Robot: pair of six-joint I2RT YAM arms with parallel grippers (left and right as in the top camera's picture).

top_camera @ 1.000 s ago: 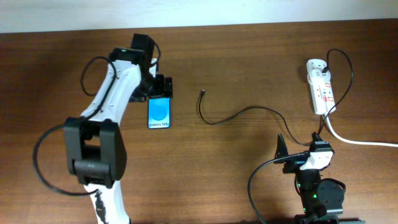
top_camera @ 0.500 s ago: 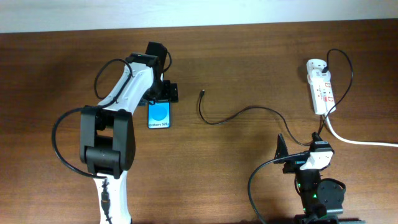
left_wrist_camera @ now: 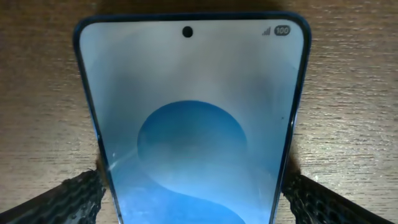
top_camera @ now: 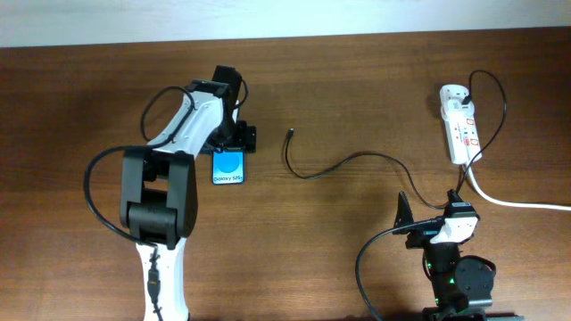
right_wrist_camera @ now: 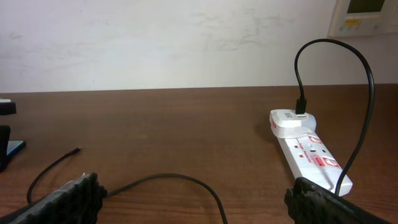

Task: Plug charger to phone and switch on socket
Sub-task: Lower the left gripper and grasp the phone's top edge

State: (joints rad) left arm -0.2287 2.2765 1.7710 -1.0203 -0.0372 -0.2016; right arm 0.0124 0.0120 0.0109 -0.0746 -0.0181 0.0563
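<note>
The phone [top_camera: 228, 167] lies flat on the table with its blue screen lit; it fills the left wrist view [left_wrist_camera: 193, 124]. My left gripper [top_camera: 234, 140] is open and straddles the phone's middle, one finger close beside each long edge [left_wrist_camera: 193, 186]. The charger [top_camera: 357, 159] is a thin black cable curling across the table, its plug tip [top_camera: 291, 133] lying loose to the right of the phone. The socket [top_camera: 461, 129] lies at the far right and shows in the right wrist view [right_wrist_camera: 308, 152]. My right gripper [top_camera: 428, 207] is open and empty near the front edge, above the cable [right_wrist_camera: 186, 178].
A white plug [right_wrist_camera: 292, 121] with the black cable in it sits at the socket's far end. A thick white cord [top_camera: 517, 203] runs from the socket off the right edge. A pale wall stands behind the table.
My left gripper has moved down toward the phone, and now straddles its middle. The phone, the cable and the right arm have not moved.
</note>
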